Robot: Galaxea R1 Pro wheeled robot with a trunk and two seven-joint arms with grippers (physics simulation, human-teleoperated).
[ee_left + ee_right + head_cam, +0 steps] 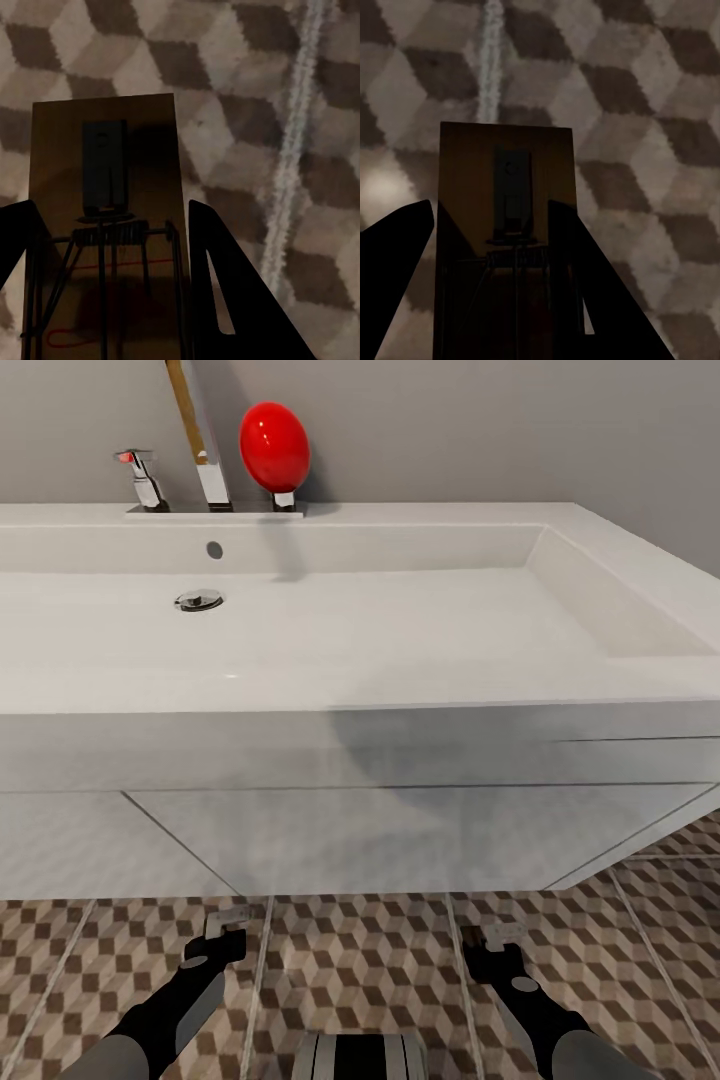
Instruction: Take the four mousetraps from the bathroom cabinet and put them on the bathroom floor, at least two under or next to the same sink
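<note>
Ok, both arms are low over the bathroom floor [360, 960] right in front of the sink [350, 660]. Left pincer [228, 928] has a mousetrap [105, 225] between its fingers, board sticking out fwd over the tiles. Right pincer [492, 940] likewise has its mousetrap [506, 225], narrow grip on the board edges.

Risks, imo:
- Traps look to be held above the tiles, height unclear from the wrist views. Letting go too high → board bounces or flips, maybe skids away from the sink.
- Grip is on the edges only, so a tilt on release could snag the wire parts on a finger.
- Vanity front is close ahead. Reaching further under → wrist or forearm may clip it.
- Other two traps aren't visible here, so can't judge overall count.
</note>
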